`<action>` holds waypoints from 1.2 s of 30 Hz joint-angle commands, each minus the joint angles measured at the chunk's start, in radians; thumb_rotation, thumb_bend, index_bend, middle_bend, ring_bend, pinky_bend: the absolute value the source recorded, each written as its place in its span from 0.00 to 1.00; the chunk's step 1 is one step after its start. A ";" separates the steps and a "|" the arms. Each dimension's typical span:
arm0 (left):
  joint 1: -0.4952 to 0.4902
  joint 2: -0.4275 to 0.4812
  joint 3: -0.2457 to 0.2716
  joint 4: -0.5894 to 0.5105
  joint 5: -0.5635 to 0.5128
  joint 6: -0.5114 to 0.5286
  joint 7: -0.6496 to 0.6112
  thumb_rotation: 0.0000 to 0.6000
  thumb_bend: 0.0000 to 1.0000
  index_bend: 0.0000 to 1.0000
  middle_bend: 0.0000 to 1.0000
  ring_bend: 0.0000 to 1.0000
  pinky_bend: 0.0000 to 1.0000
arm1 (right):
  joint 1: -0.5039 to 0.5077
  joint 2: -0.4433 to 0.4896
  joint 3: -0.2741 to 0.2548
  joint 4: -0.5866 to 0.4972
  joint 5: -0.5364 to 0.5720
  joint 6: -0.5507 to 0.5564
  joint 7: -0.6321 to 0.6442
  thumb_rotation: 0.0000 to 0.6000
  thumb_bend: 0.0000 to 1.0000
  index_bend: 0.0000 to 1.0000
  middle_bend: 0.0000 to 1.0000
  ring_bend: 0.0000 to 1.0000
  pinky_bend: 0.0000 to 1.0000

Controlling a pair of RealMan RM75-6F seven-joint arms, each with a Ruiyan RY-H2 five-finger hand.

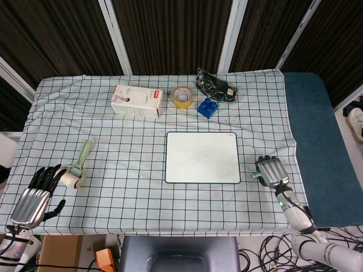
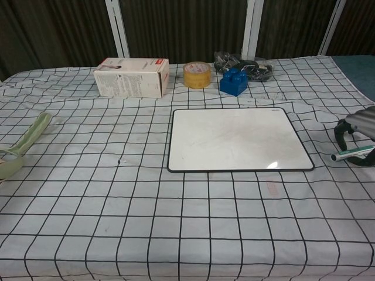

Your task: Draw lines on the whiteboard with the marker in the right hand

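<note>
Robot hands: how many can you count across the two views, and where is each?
2. The left hand rests at the table's near left corner, beside the lint roller. The right hand is just right of the whiteboard, holding the marker.

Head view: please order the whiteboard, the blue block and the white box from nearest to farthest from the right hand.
Measured from the right hand:
1. Whiteboard, just to its left.
2. Blue block, beyond the whiteboard's far edge.
3. White box, far-left of the block.
</note>
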 commanded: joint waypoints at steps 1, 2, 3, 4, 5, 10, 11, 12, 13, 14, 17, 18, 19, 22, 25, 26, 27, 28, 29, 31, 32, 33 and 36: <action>-0.001 0.000 0.000 0.000 -0.001 -0.002 0.000 1.00 0.36 0.00 0.00 0.00 0.03 | 0.000 0.001 -0.004 0.000 0.004 -0.001 -0.007 1.00 0.29 0.54 0.32 0.27 0.41; -0.001 0.000 0.000 0.000 -0.001 -0.002 0.001 1.00 0.36 0.00 0.00 0.00 0.03 | 0.000 0.001 -0.005 0.001 0.005 -0.001 -0.009 1.00 0.29 0.55 0.33 0.28 0.41; 0.000 0.000 0.000 0.000 -0.001 -0.001 0.001 1.00 0.36 0.00 0.00 0.00 0.03 | -0.001 0.001 -0.007 0.002 0.006 -0.001 -0.012 1.00 0.29 0.55 0.33 0.28 0.41; 0.000 0.000 0.000 -0.001 -0.001 -0.001 0.001 1.00 0.36 0.00 0.00 0.00 0.03 | -0.001 0.000 -0.009 0.003 0.006 -0.001 -0.015 1.00 0.29 0.56 0.34 0.29 0.42; 0.000 0.000 0.000 0.000 -0.001 0.000 0.001 1.00 0.36 0.00 0.00 0.00 0.03 | -0.001 0.000 -0.010 0.004 0.006 0.000 -0.018 1.00 0.29 0.58 0.35 0.30 0.42; 0.000 0.000 -0.001 0.000 -0.001 0.001 0.001 1.00 0.36 0.00 0.00 0.00 0.03 | -0.002 0.001 -0.021 0.006 -0.011 0.012 -0.023 1.00 0.30 0.68 0.44 0.37 0.44; 0.000 0.000 -0.001 0.000 -0.001 0.000 0.001 1.00 0.36 0.00 0.00 0.00 0.03 | -0.002 0.001 -0.023 0.007 -0.013 0.015 -0.026 1.00 0.30 0.71 0.47 0.40 0.45; 0.000 0.000 -0.001 0.000 -0.001 0.000 0.001 1.00 0.36 0.00 0.00 0.00 0.03 | -0.003 0.001 -0.025 0.007 -0.014 0.018 -0.032 1.00 0.30 0.73 0.49 0.42 0.46; 0.000 0.000 -0.001 0.000 -0.001 0.000 0.001 1.00 0.36 0.00 0.00 0.00 0.03 | -0.004 0.001 -0.028 0.008 -0.015 0.020 -0.038 1.00 0.30 0.75 0.51 0.44 0.47; -0.001 0.000 -0.001 0.000 -0.001 0.000 0.001 1.00 0.36 0.00 0.00 0.00 0.03 | -0.004 0.000 -0.029 0.008 -0.015 0.020 -0.042 1.00 0.30 0.77 0.52 0.45 0.47; 0.000 0.000 0.000 -0.001 0.000 0.001 0.002 1.00 0.36 0.00 0.00 0.00 0.03 | -0.004 -0.004 -0.033 0.014 -0.012 0.019 -0.053 1.00 0.30 0.80 0.54 0.47 0.50; 0.000 0.000 0.000 -0.001 0.000 0.001 0.003 1.00 0.36 0.00 0.00 0.00 0.03 | -0.004 -0.006 -0.034 0.017 -0.012 0.018 -0.056 1.00 0.30 0.80 0.54 0.47 0.50; 0.001 0.000 0.000 -0.001 0.000 0.001 0.004 1.00 0.36 0.00 0.00 0.00 0.03 | -0.004 -0.008 -0.035 0.020 -0.011 0.017 -0.057 1.00 0.30 0.81 0.55 0.48 0.51; 0.001 0.001 0.000 -0.003 -0.001 0.002 0.005 1.00 0.36 0.00 0.00 0.00 0.03 | -0.006 -0.015 -0.036 0.027 -0.012 0.020 -0.056 1.00 0.31 0.82 0.56 0.50 0.53; 0.002 0.002 0.000 -0.004 -0.002 0.003 0.005 1.00 0.36 0.00 0.00 0.00 0.03 | -0.008 -0.021 -0.036 0.036 -0.017 0.028 -0.051 1.00 0.32 0.87 0.60 0.56 0.57; 0.002 0.002 0.000 -0.004 -0.002 0.002 0.005 1.00 0.36 0.00 0.00 0.00 0.03 | -0.008 -0.023 -0.036 0.038 -0.019 0.030 -0.048 1.00 0.32 0.91 0.63 0.59 0.58; 0.002 0.002 0.000 -0.004 -0.003 0.002 0.004 1.00 0.36 0.00 0.00 0.00 0.03 | -0.008 -0.025 -0.036 0.041 -0.023 0.034 -0.043 1.00 0.33 0.93 0.64 0.61 0.60; 0.002 0.003 0.000 -0.004 -0.002 0.002 0.004 1.00 0.36 0.00 0.00 0.00 0.03 | -0.008 -0.026 -0.035 0.044 -0.029 0.038 -0.036 1.00 0.33 0.96 0.67 0.64 0.62; 0.003 0.003 0.000 -0.004 -0.002 0.003 0.004 1.00 0.36 0.00 0.00 0.00 0.03 | -0.008 -0.026 -0.035 0.046 -0.035 0.043 -0.029 1.00 0.34 0.98 0.69 0.65 0.63; 0.003 0.003 0.000 -0.004 -0.002 0.003 0.004 1.00 0.36 0.00 0.00 0.00 0.03 | -0.008 -0.027 -0.034 0.047 -0.038 0.046 -0.024 1.00 0.35 0.99 0.71 0.67 0.64; 0.003 0.003 0.000 -0.005 -0.002 0.004 0.003 1.00 0.36 0.00 0.00 0.00 0.03 | -0.007 -0.027 -0.025 0.045 -0.044 0.059 -0.006 1.00 0.35 1.00 0.71 0.68 0.65; 0.003 0.004 0.000 -0.005 -0.002 0.005 0.003 1.00 0.36 0.00 0.00 0.00 0.03 | -0.006 -0.026 -0.019 0.042 -0.047 0.067 0.008 1.00 0.36 1.00 0.72 0.69 0.66; 0.004 0.005 -0.002 -0.004 -0.005 0.005 -0.001 1.00 0.36 0.00 0.00 0.00 0.03 | 0.016 -0.010 0.040 0.013 -0.066 0.096 0.131 1.00 0.37 1.00 0.73 0.70 0.70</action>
